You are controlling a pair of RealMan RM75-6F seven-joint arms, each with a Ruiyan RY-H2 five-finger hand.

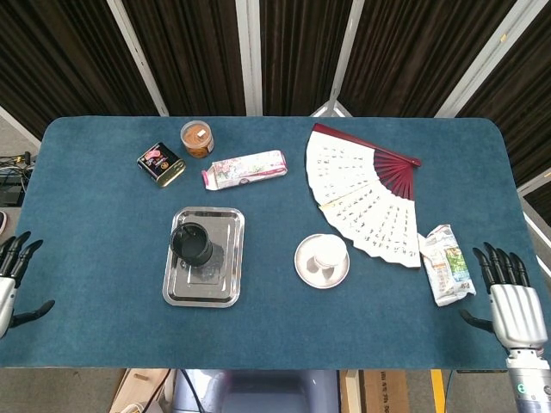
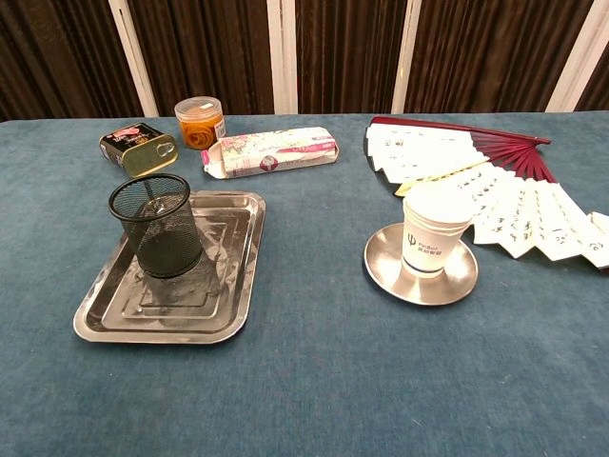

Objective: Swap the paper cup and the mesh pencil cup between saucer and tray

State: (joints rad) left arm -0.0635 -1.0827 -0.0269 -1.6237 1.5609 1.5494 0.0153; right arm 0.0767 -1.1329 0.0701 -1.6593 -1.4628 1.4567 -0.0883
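Observation:
A black mesh pencil cup [image 1: 192,243] [image 2: 159,225] stands upright on the steel tray [image 1: 222,288] [image 2: 234,276], toward its far left part. The white paper cup [image 1: 327,253] [image 2: 434,234] stands on the round metal saucer [image 1: 310,270] [image 2: 385,265]. My right hand [image 1: 510,296] hovers at the table's front right corner, fingers spread and holding nothing. At the front left edge my left hand [image 1: 12,280] shows partly, fingers apart and empty. Neither hand appears in the chest view.
An open paper fan [image 1: 366,194] [image 2: 481,186] lies behind the saucer to the right. A snack packet [image 1: 446,264] lies near my right hand. At the back left are a small tin [image 1: 161,163], a round jar [image 1: 196,138] and a flowered packet [image 1: 244,169].

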